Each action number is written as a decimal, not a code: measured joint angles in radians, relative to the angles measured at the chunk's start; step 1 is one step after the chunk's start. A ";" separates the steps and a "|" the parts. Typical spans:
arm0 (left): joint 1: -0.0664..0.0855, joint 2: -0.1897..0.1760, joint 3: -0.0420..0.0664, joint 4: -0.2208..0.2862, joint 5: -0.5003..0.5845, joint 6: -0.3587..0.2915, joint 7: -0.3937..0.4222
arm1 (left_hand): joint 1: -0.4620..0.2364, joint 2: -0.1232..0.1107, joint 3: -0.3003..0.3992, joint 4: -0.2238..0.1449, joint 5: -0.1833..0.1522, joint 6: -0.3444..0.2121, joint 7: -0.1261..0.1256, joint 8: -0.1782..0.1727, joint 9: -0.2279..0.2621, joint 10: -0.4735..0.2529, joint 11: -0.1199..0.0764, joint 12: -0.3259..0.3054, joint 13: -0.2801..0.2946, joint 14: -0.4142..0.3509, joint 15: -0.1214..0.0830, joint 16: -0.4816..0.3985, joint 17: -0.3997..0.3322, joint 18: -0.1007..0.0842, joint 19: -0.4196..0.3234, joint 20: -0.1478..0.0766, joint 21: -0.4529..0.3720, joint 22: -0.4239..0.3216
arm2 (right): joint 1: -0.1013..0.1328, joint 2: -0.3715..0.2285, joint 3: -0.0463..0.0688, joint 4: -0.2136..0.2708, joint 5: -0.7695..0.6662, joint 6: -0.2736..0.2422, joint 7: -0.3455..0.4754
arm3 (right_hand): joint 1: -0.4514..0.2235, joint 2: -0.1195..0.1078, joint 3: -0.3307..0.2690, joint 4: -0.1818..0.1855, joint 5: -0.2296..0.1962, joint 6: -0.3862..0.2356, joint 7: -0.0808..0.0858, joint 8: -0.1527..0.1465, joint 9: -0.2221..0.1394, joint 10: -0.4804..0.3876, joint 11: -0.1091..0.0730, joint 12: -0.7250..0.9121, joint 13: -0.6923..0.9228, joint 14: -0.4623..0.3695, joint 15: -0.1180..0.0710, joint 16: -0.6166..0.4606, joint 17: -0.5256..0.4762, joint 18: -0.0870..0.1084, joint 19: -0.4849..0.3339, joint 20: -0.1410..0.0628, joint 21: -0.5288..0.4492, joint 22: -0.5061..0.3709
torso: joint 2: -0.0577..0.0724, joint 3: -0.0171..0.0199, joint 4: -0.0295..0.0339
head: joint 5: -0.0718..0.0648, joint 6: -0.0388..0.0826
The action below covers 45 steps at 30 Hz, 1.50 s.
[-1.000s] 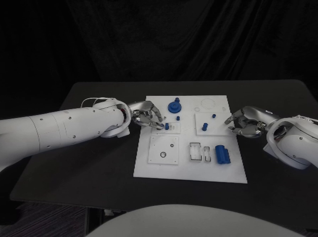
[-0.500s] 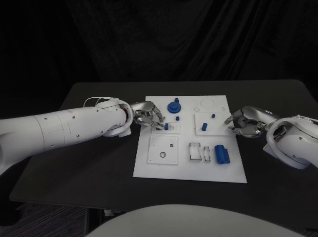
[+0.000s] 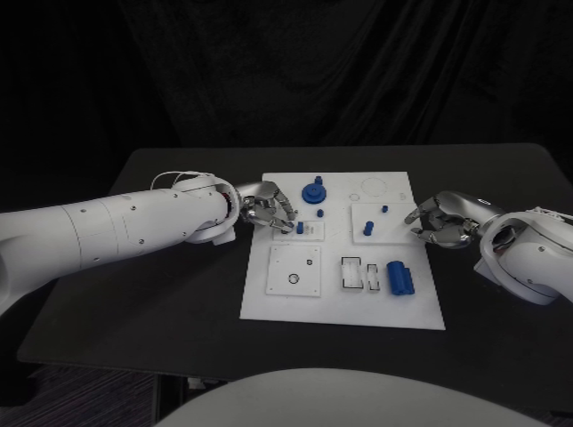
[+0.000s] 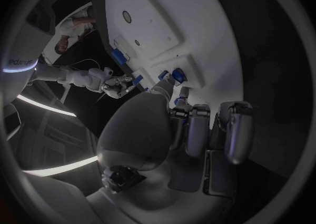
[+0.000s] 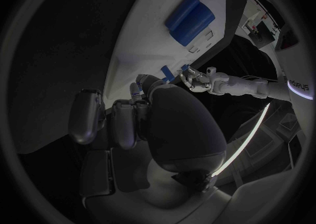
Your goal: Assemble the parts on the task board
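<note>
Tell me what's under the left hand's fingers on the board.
The left hand hovers over the board's left edge, fingers by a small blue part standing in an oblong block. Whether they touch it, or what lies under the palm, is covered.

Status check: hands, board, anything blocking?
Left hand at the board's left edge, fingers by a small blue part. Right hand curled at the right edge, holding nothing. Nothing blocking.

You look down on a black desk (image 3: 171,294) with rounded corners in the middle of the frame. Behind it, a black curtain (image 3: 286,71) hangs in folds across the whole upper half. Dark floor (image 3: 82,391) shows at lower left.
</note>
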 measured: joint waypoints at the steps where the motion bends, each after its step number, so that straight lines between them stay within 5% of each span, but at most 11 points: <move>1: 0.000 -0.001 0.000 0.000 0.001 0.001 0.000 | 0.002 0.002 0.001 -0.001 0.004 0.002 -0.001 -0.003 -0.001 0.000 0.000 0.001 0.000 0.000 0.000 0.000 0.000 0.000 0.000 0.000 0.000 0.000 | 0.000 0.000 0.000 0.000 0.000 0.000 0.000 | 0.000 0.000 0.000 0.000 0.000 0.000 0.000 0.000 0.000 0.000 0.000 0.000 0.000 0.000 0.000 0.000 0.000 0.000 0.000 0.000 0.000 0.000 | 0.000 0.0001 0.0000 | 0.000 0.000; 4: 0.000 -0.005 0.001 0.001 0.002 0.003 0.000 | 0.011 0.011 0.012 -0.012 0.023 0.007 -0.004 -0.004 -0.001 0.000 0.000 0.001 0.003 0.000 0.000 0.000 0.000 0.000 0.000 0.000 0.000 0.000 | 0.000 0.001 0.000 0.000 0.000 0.001 0.000 | 0.000 0.000 0.000 0.000 0.001 0.000 0.000 0.000 0.000 0.000 0.000 0.000 0.000 0.000 0.000 0.000 0.000 0.000 0.000 0.000 0.000 0.000 | 0.000 0.0000 0.0002 | 0.001 0.000; 6: 0.000 -0.009 0.001 0.002 0.002 0.003 0.000 | 0.025 0.025 0.025 -0.014 0.024 0.012 -0.002 -0.004 -0.002 0.000 0.000 -0.011 0.171 0.000 0.000 0.000 0.000 0.000 0.000 0.000 0.000 0.000 | 0.000 0.001 0.000 0.000 0.000 0.002 0.000 | 0.002 0.002 0.000 0.000 0.004 0.000 0.000 0.000 0.000 0.000 0.000 0.000 0.000 0.000 0.000 0.000 0.000 0.000 0.000 0.000 0.000 0.000 | 0.000 -0.0001 0.0003 | 0.002 0.000; 14: 0.000 -0.019 0.000 0.009 0.003 0.003 0.002 | 0.023 0.045 0.074 -0.017 0.109 0.059 -0.008 -0.012 -0.011 -0.002 0.002 -0.012 0.169 0.000 0.000 0.000 0.000 0.000 0.000 0.000 0.000 0.000 | 0.000 0.003 0.000 -0.001 0.000 0.007 -0.001 | 0.004 0.004 0.003 -0.003 0.004 0.009 0.002 0.006 0.003 0.000 0.000 0.000 0.000 0.000 0.000 0.000 0.000 0.000 0.000 0.000 0.000 0.000 | 0.000 0.0000 0.0011 | 0.007 0.000; 19: 0.000 -0.026 0.000 0.014 0.003 0.000 0.007 | 0.025 0.050 0.103 -0.030 0.135 0.093 -0.015 -0.010 -0.011 -0.003 0.003 -0.012 0.169 0.000 0.000 0.000 0.000 0.000 0.000 0.000 0.000 0.000 | 0.000 0.003 0.000 -0.002 0.000 0.010 -0.002 | 0.004 0.004 0.003 -0.003 0.004 0.013 -0.002 0.006 0.003 0.000 0.000 0.000 -0.001 0.000 0.000 0.000 0.000 0.000 0.000 0.000 0.000 0.000 | 0.000 0.0001 0.0013 | 0.008 0.000; 24: 0.000 -0.035 -0.002 0.017 0.002 -0.005 0.010 | 0.025 0.050 0.126 -0.042 0.139 0.103 -0.026 -0.007 -0.011 0.002 -0.002 -0.009 0.167 0.000 0.000 0.000 0.000 0.000 0.000 0.000 0.000 0.000 | 0.000 0.002 0.000 -0.002 0.000 0.013 -0.002 | 0.004 0.004 0.000 -0.005 0.004 0.021 0.002 0.012 0.005 0.000 0.000 0.000 -0.001 0.000 0.000 0.000 0.000 0.000 0.000 0.000 0.000 0.000 | 0.000 0.0004 0.0018 | 0.009 0.000; 31: -0.002 -0.045 -0.002 0.023 0.002 -0.021 0.021 | 0.040 0.036 0.154 -0.083 0.144 0.120 -0.010 -0.007 -0.011 0.000 -0.018 -0.009 0.160 0.002 -0.009 0.000 0.000 0.000 0.002 -0.006 0.000 0.001 | 0.000 0.001 0.000 -0.001 0.000 0.018 -0.003 | 0.004 0.004 0.000 -0.011 0.004 0.038 0.005 0.019 0.008 0.000 0.000 0.000 -0.001 0.000 0.000 0.000 0.000 0.000 0.000 0.000 0.000 0.000 | -0.001 0.0004 0.0025 | 0.010 0.000; 36: -0.003 -0.048 -0.003 0.029 0.001 -0.047 0.037 | 0.046 0.025 0.156 -0.123 0.100 0.153 0.017 -0.006 -0.011 0.000 -0.025 -0.009 0.160 0.002 -0.020 0.000 0.001 0.000 0.004 -0.015 0.000 0.001 | 0.000 0.001 0.000 -0.001 0.000 0.020 -0.003 | 0.004 0.004 0.003 -0.014 0.004 0.045 0.006 0.019 0.009 0.000 0.000 0.000 -0.001 0.000 0.000 0.000 0.000 0.000 0.000 0.000 0.000 0.000 | -0.001 0.0004 0.0020 | 0.013 0.000; 42: -0.006 -0.053 -0.005 0.033 -0.001 -0.081 0.061 | 0.044 0.012 0.156 -0.136 0.077 0.140 0.003 0.148 -0.010 0.002 -0.027 -0.009 0.080 0.002 -0.020 0.000 0.001 0.000 0.002 -0.020 -0.004 0.001 | 0.000 0.001 0.000 -0.001 0.000 0.021 -0.003 | 0.004 0.004 0.000 -0.016 0.004 0.045 0.006 0.019 0.009 0.000 0.000 0.000 0.000 0.000 0.000 0.000 0.000 0.000 0.000 0.000 0.000 0.000 | 0.000 0.0005 0.0016 | 0.012 0.000; 43: -0.006 -0.053 -0.005 0.034 -0.001 -0.088 0.066 | 0.045 0.011 0.155 -0.141 0.072 0.163 -0.026 0.163 -0.010 0.002 -0.027 -0.009 0.080 0.002 -0.020 0.000 0.001 0.000 0.002 -0.020 -0.004 0.001 | 0.000 0.001 0.000 -0.001 0.000 0.021 -0.003 | 0.004 0.004 0.000 -0.016 0.004 0.045 0.006 0.019 0.009 0.000 0.000 0.000 0.000 0.000 0.000 0.000 0.000 0.000 0.000 0.000 0.000 0.000 | 0.000 0.0007 0.0016 | 0.012 0.000; 45: -0.006 -0.054 -0.006 0.035 -0.001 -0.097 0.073 | 0.045 0.011 0.155 -0.141 0.065 0.174 -0.041 0.163 -0.010 0.002 -0.027 -0.009 0.080 0.002 -0.020 0.000 0.001 0.000 0.002 -0.020 -0.004 0.001 | 0.000 0.001 0.000 -0.001 0.000 0.021 -0.003 | 0.004 0.004 0.000 -0.016 0.004 0.045 0.006 0.019 0.009 0.000 0.000 0.000 0.000 0.000 0.000 0.000 0.000 0.000 0.000 0.000 0.000 -0.001 | 0.000 0.0007 0.0015 | 0.011 0.000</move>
